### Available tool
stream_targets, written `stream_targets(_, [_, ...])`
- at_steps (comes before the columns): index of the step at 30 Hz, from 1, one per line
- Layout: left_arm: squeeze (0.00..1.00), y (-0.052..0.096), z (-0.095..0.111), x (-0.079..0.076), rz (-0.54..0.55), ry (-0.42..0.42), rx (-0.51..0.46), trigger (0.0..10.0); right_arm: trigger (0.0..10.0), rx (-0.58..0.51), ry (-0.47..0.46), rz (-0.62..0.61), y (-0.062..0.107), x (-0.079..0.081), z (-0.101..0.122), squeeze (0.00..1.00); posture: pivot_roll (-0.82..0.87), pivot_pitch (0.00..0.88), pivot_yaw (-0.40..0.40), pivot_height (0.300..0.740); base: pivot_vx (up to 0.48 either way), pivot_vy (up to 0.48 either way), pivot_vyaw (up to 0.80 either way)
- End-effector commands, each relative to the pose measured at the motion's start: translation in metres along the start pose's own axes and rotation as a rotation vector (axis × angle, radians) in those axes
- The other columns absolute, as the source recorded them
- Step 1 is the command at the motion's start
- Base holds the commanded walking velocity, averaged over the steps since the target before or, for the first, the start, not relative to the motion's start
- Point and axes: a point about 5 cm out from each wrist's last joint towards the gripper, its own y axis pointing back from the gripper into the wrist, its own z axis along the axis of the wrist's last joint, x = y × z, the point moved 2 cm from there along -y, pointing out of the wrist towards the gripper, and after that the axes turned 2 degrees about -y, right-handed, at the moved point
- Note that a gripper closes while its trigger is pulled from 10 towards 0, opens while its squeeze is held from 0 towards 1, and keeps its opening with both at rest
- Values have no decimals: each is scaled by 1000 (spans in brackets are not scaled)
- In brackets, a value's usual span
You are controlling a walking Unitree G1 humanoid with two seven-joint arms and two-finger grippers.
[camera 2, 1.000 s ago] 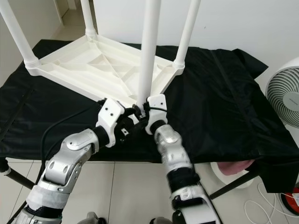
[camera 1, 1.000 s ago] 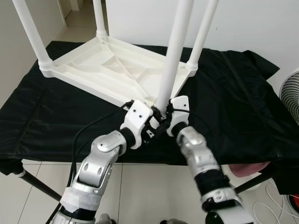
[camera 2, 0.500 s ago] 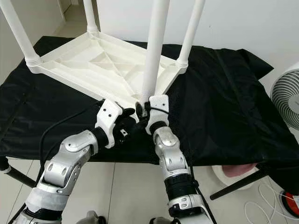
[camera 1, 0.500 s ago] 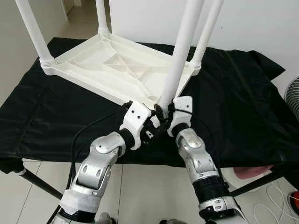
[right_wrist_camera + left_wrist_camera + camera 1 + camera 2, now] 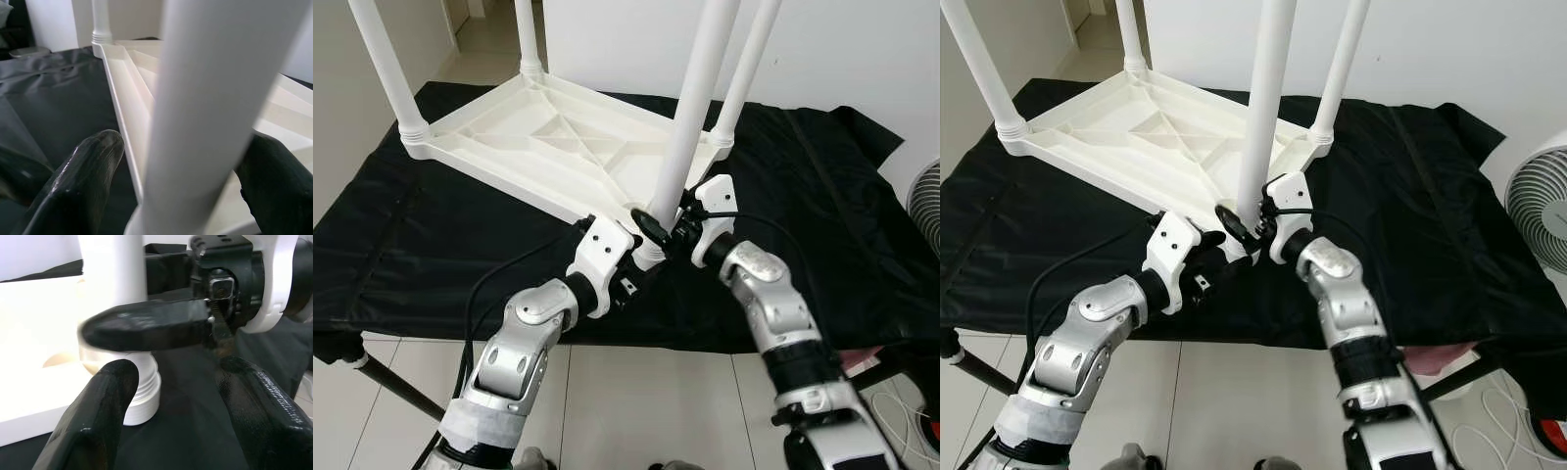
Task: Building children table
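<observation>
Black cloth [image 5: 803, 225] underlies the upturned tabletop [image 5: 538, 147]. Right gripper [image 5: 668, 227] straddles the nearest leg [image 5: 690, 108], fingers wide; left gripper [image 5: 636, 257], open, flanks its collar. Likely seating leg 4; next, grip and twist.

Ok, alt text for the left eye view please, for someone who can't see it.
Both grippers meet at the base of the nearest white table leg, the right gripper with its jaws around it, the left gripper just below. The white children's table lies upside down, legs up, on a black cloth.
</observation>
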Motion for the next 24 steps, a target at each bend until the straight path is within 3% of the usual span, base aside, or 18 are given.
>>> stream_targets(1, [0,-1,-2,5,51,4,14,10000,10000,50,1,45,-1,-3,-11,0,-43,16,-18,740,0,0,0])
stream_targets(10, [0,-1,1,8,57,-3,11,10000,10000,108,-20,100,-16,-6,-21,0,-38,18,-13,740,0,0,0])
stream_targets(15, [0,-2,2,10,60,-5,8,10000,10000,121,-38,146,-30,1,-25,0,-36,16,-4,740,0,0,0])
stream_targets(16, [0,-2,2,9,59,-6,8,10000,8235,125,-41,154,-32,4,-26,0,-36,16,-4,740,0,0,0])
stream_targets(17, [0,-2,3,9,57,-7,8,10000,4745,131,-45,156,-35,6,-27,0,-36,16,-4,740,0,0,0])
stream_targets(20, [0,-3,3,10,55,-8,7,10000,4745,138,-50,158,-38,7,-29,0,-35,16,2,740,0,0,0])
stream_targets(21, [0,-2,3,10,55,-9,7,10000,0,144,-46,154,-39,8,-30,0,-35,16,2,740,0,0,0])
stream_targets(24, [0,-2,4,10,56,-9,7,10000,0,148,-45,149,-39,8,-31,0,-31,19,3,740,0,0,0])
